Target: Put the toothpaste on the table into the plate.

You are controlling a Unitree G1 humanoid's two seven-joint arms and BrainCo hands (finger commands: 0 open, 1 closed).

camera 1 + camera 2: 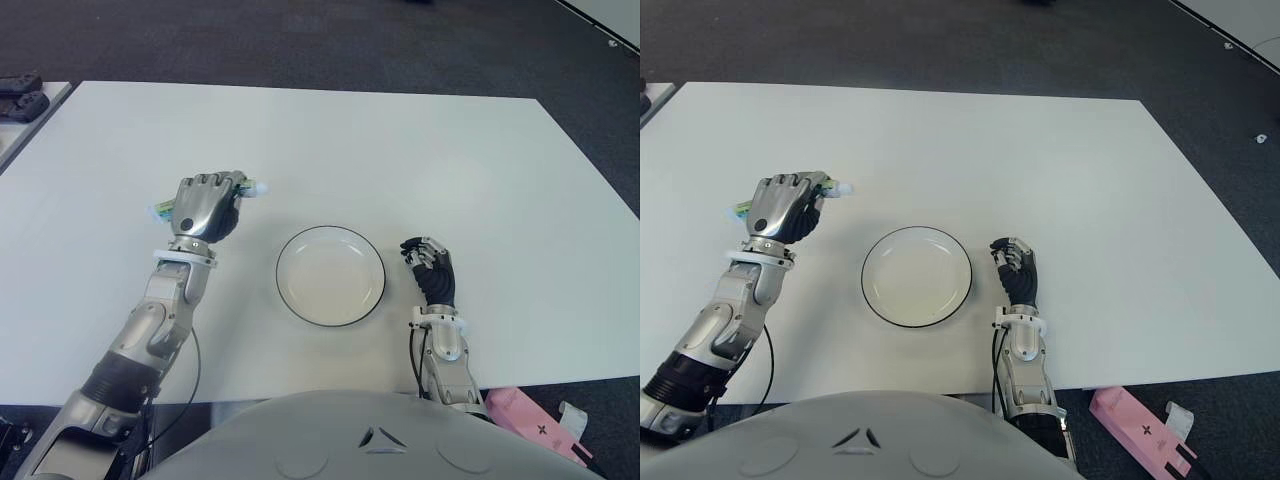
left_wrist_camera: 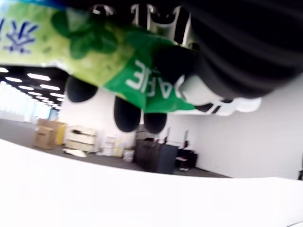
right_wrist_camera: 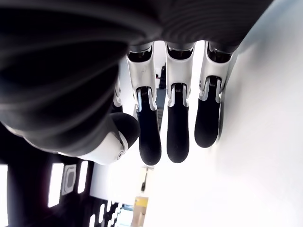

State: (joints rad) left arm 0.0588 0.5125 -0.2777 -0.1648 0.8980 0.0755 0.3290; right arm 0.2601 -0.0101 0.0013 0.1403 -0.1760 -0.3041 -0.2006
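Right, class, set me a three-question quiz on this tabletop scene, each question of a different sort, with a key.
1. True or false: the toothpaste tube already lies in the plate.
2. Which hand grips the tube: A the left hand, B the right hand, C neither?
3. Fill in: the plate sits on the white table between the two ____.

Key: 1 false, the plate holds nothing and the tube is in the left hand, left of the plate. 2 A; the right hand, right of the plate, holds nothing. 3 hands.
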